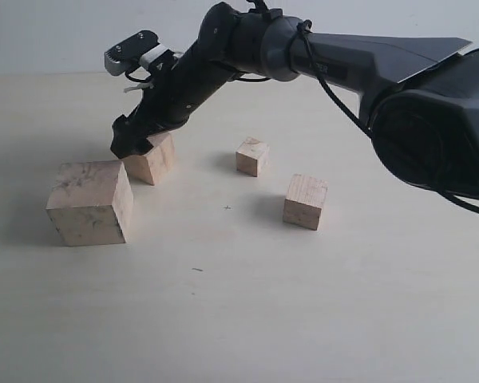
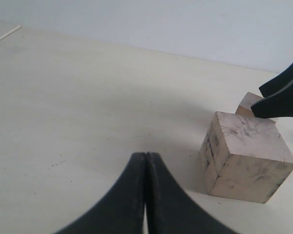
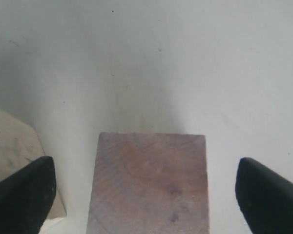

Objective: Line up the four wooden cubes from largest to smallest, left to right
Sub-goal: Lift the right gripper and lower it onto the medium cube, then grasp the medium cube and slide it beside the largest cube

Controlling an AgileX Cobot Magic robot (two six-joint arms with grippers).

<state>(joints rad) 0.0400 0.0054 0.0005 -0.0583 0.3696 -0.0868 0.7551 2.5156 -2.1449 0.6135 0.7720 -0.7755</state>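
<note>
Right pincer (image 3: 145, 189) stood spread wide astride second-largest cube (image 1: 153, 158), not touching its sides; cube's top partly hidden behind it from outside. Left pincer (image 2: 145, 161) was pressed together near largest cube (image 1: 89, 202). Smallest cube (image 1: 252, 155) and third cube (image 1: 306, 201) sat apart on pale table (image 1: 303, 311), plain wall (image 1: 48, 32) behind

Four wooden cubes are in view: one largest cube (image 1: 89, 203), one second cube (image 1: 153, 159), one third cube (image 1: 306, 202) and one smallest cube (image 1: 252, 155). There is one worktop (image 1: 343, 303) and one dark arm (image 1: 343, 56). Two tools show: left tool (image 2: 145, 161) and right tool (image 1: 134, 145).
</note>
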